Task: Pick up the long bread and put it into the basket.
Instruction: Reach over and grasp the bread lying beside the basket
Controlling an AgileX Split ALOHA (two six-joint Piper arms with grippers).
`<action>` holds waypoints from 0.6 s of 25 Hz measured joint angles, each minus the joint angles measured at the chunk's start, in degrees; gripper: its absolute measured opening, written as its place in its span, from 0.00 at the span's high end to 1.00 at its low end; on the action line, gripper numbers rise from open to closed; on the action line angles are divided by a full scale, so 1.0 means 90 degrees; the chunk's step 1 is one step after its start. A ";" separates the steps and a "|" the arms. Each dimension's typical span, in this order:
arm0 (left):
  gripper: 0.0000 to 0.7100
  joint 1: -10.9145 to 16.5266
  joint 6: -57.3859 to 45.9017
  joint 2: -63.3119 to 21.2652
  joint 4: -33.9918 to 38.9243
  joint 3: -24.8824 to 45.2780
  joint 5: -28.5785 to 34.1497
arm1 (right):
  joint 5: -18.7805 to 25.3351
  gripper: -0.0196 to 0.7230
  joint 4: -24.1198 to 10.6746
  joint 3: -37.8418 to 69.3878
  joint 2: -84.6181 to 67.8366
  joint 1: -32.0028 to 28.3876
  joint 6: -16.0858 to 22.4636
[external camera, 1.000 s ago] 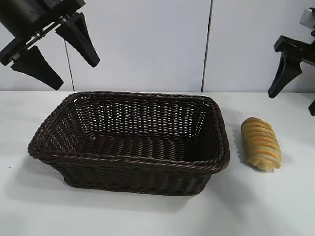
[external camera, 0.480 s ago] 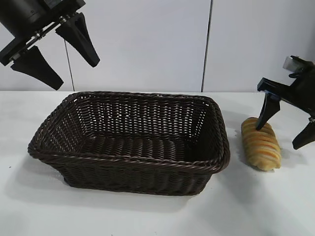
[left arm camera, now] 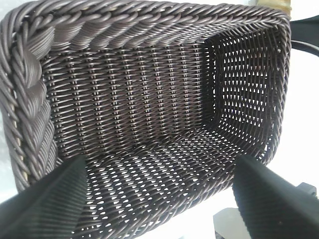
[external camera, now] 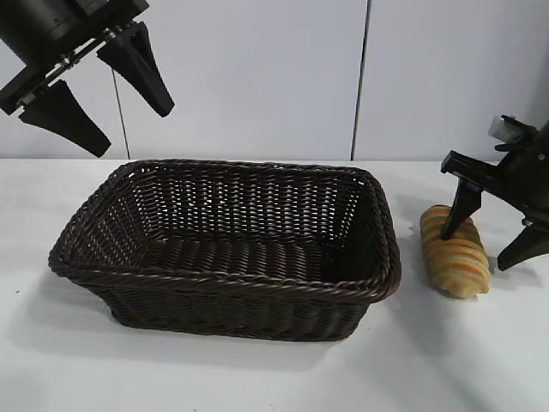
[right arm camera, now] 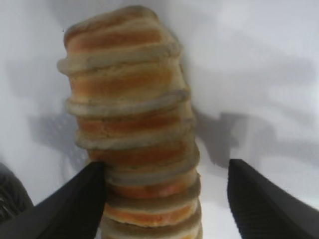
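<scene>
Long bread [external camera: 454,252] lying on white table [external camera: 257,378], straddled by right gripper [external camera: 485,249]; one finger [right arm camera: 70,204] touching its side, the other well clear, so jaws parted, nothing grasped; basket [external camera: 225,283] just beside the bread; left gripper [external camera: 103,94] spread wide, empty, above basket's far corner.

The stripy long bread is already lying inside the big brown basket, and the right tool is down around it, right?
Not quite. The long bread lies on the white table beside the basket, not inside it, as the exterior view shows. The right tool is down around it, as you said.
</scene>
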 joint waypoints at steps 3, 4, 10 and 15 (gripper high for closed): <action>0.18 0.0000 0.0000 0.0000 0.0000 0.0000 0.0000 | -0.0037 0.76 -0.0006 0.0000 0.0000 0.0000 0.0000; 0.18 0.0000 0.0000 0.0000 -0.0006 0.0000 0.0000 | -0.0042 0.81 -0.0006 0.0000 0.0000 0.0000 -0.0013; 0.18 0.0000 0.0000 0.0000 -0.0010 0.0000 0.0000 | -0.0023 0.87 -0.0006 0.0000 0.0000 0.0000 -0.0151; 0.18 0.0000 0.0000 0.0000 -0.0013 0.0000 0.0000 | 0.0249 0.87 -0.0035 -0.0036 -0.0117 0.0000 -0.0370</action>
